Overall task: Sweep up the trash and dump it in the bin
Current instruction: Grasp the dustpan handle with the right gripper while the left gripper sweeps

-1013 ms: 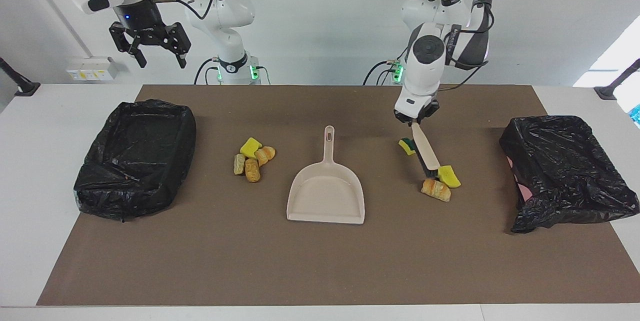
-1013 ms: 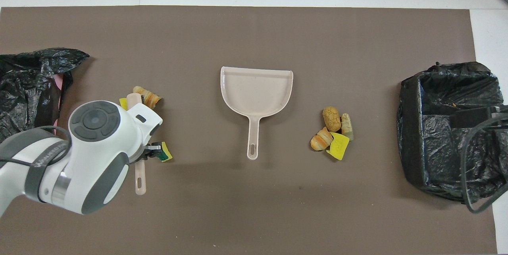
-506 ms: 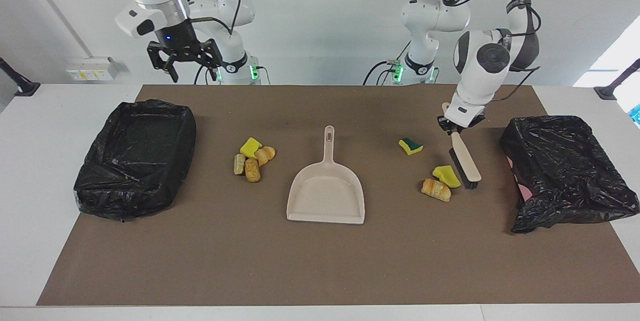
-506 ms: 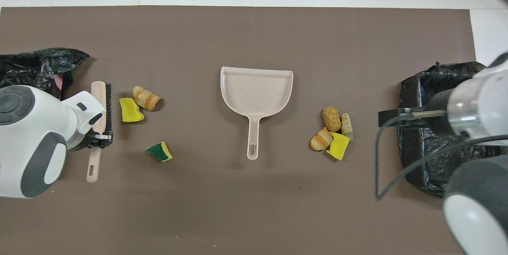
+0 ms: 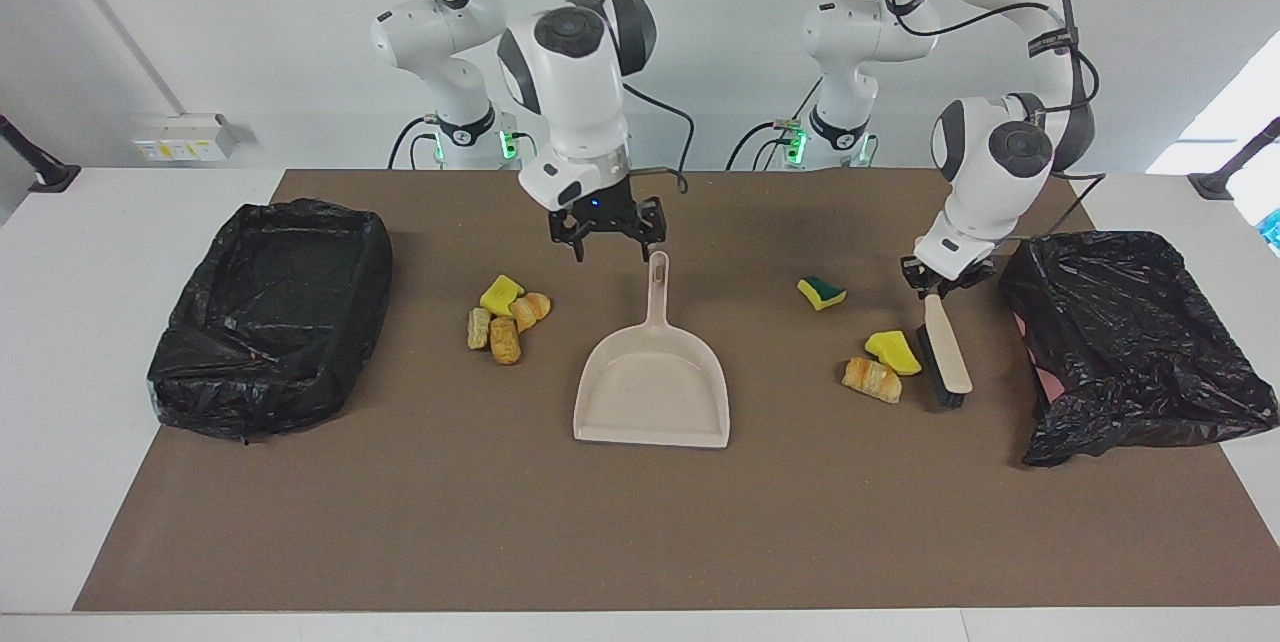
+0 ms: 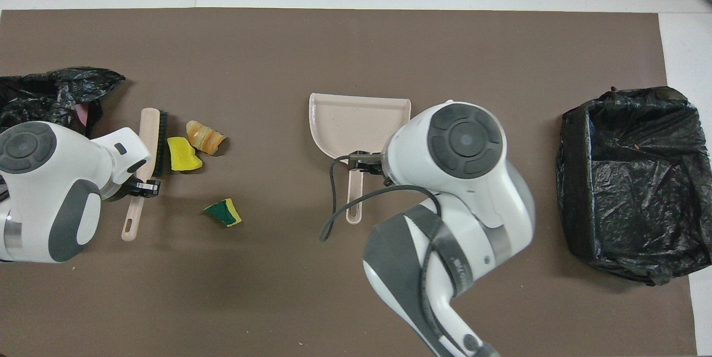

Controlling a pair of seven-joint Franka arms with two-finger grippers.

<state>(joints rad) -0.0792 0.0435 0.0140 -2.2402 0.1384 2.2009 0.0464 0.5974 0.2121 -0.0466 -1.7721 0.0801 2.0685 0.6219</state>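
Note:
My left gripper (image 5: 944,275) (image 6: 146,187) is shut on the handle of a beige brush (image 5: 943,354) (image 6: 152,140). Its bristles rest on the mat beside a yellow sponge chunk (image 5: 893,352) (image 6: 183,154) and a bread roll (image 5: 872,379) (image 6: 204,135). A green-backed sponge piece (image 5: 821,292) (image 6: 223,212) lies apart, nearer the robots. The beige dustpan (image 5: 652,387) (image 6: 359,120) lies mid-table. My right gripper (image 5: 612,247) (image 6: 362,161) hangs open over the end of its handle. Another pile of trash (image 5: 508,314) lies toward the right arm's end, hidden by the right arm in the overhead view.
A bin lined with a black bag (image 5: 270,312) (image 6: 634,179) stands at the right arm's end of the brown mat. A second black-bagged bin (image 5: 1130,342) (image 6: 50,95) stands at the left arm's end, close to the brush.
My right arm has swung down from over its bin to the dustpan handle. My left gripper carried the brush across the sponge and roll to their bin side.

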